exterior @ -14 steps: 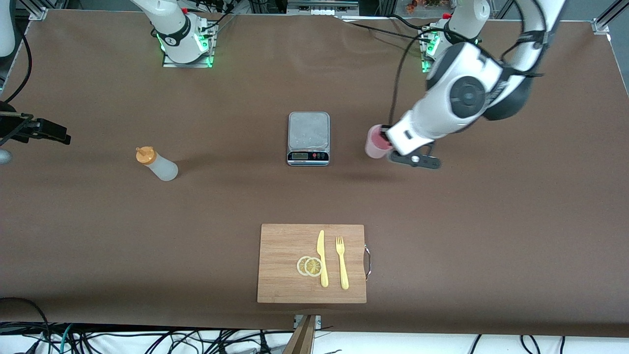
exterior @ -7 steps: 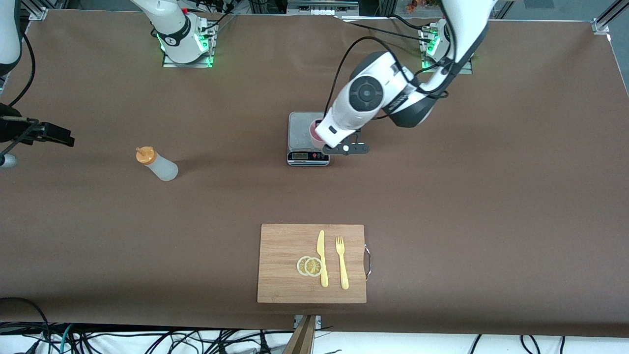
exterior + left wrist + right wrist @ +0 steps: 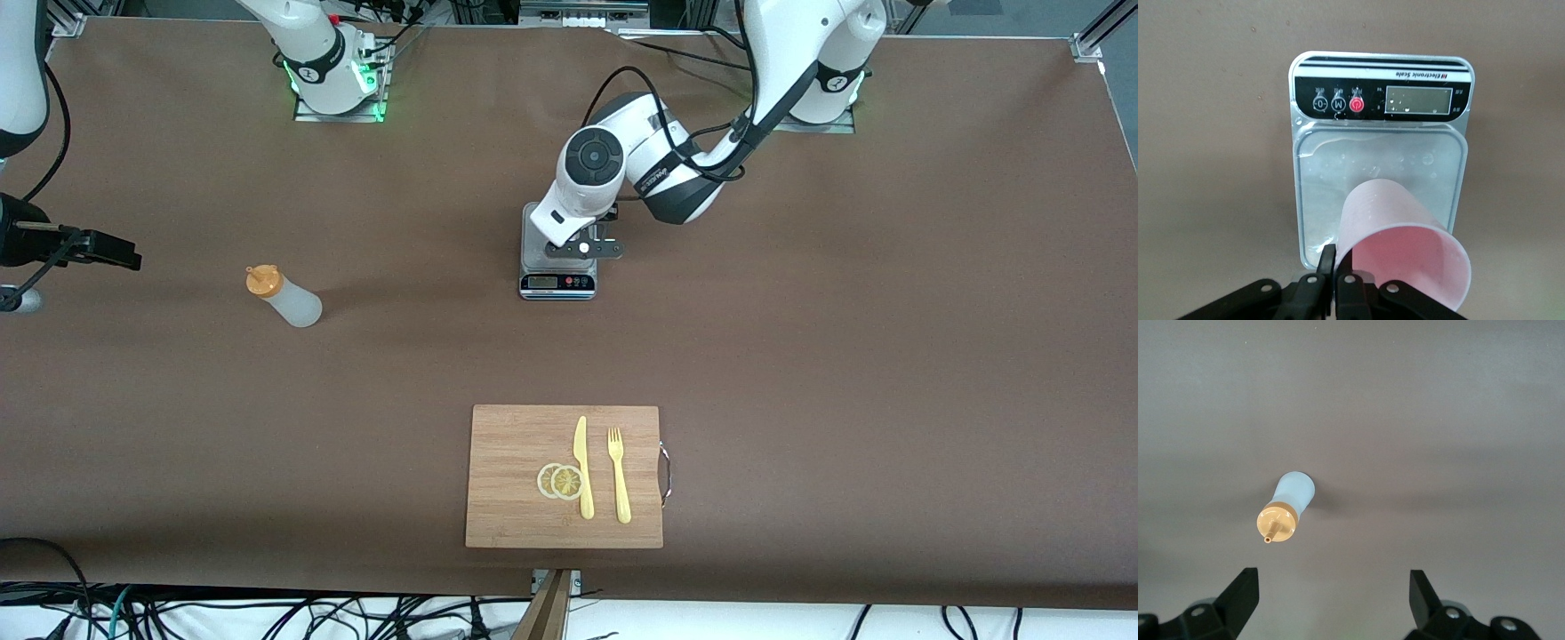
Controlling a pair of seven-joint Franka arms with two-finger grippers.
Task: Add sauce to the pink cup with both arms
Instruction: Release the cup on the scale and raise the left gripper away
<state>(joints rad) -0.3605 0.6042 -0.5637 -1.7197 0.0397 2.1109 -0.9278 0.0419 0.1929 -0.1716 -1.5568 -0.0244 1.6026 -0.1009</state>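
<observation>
From the front camera, the left gripper (image 3: 582,249) hangs over the kitchen scale (image 3: 557,283) in the middle of the table; the arm hides the pink cup here. The sauce bottle (image 3: 284,298) stands upright toward the right arm's end of the table, well apart from the scale. The right gripper (image 3: 84,249) waits at that same end, near the bottle. Nearer to the camera lies a cutting board (image 3: 564,476) with a yellow knife (image 3: 582,467), a fork (image 3: 619,476) and two lemon slices (image 3: 561,481).

In the left wrist view, the jaws are closed on the rim of the pink cup (image 3: 1395,243), which is tilted over the scale's plate (image 3: 1381,173) and looks empty inside (only pink walls). The scale's panel reads "Electronic Scale".

In the right wrist view, the fingers (image 3: 1241,593) stand wide apart and hold nothing, with the bottle (image 3: 1288,507) and its orange cap below.
</observation>
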